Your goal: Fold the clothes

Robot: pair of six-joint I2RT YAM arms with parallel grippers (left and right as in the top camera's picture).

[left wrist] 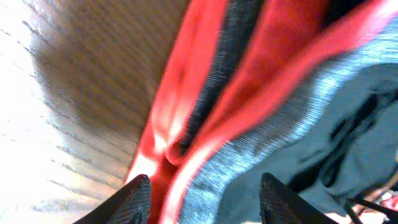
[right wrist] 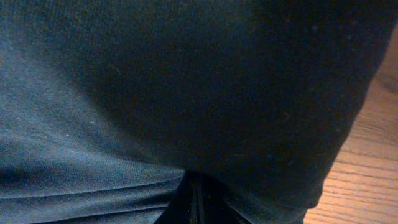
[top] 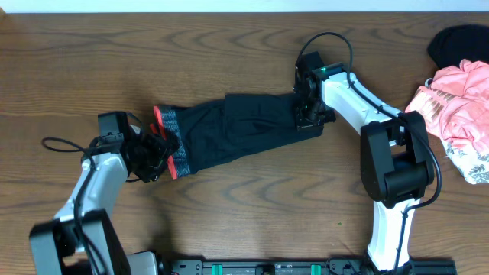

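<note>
A dark pair of shorts (top: 237, 126) with a red and grey waistband (top: 170, 141) lies stretched across the middle of the wooden table. My left gripper (top: 155, 156) is at the waistband end. In the left wrist view its fingers (left wrist: 205, 202) stand apart, open, over the red band (left wrist: 186, 118) and the dark cloth (left wrist: 323, 124). My right gripper (top: 308, 116) is at the right end of the shorts. In the right wrist view its jaws (right wrist: 196, 205) are shut on the dark fabric (right wrist: 174, 87), which fills the frame.
A pink garment (top: 458, 103), a black garment (top: 458, 42) and a patterned white cloth (top: 470, 164) lie piled at the table's right edge. Bare wood (top: 252, 206) lies in front of the shorts.
</note>
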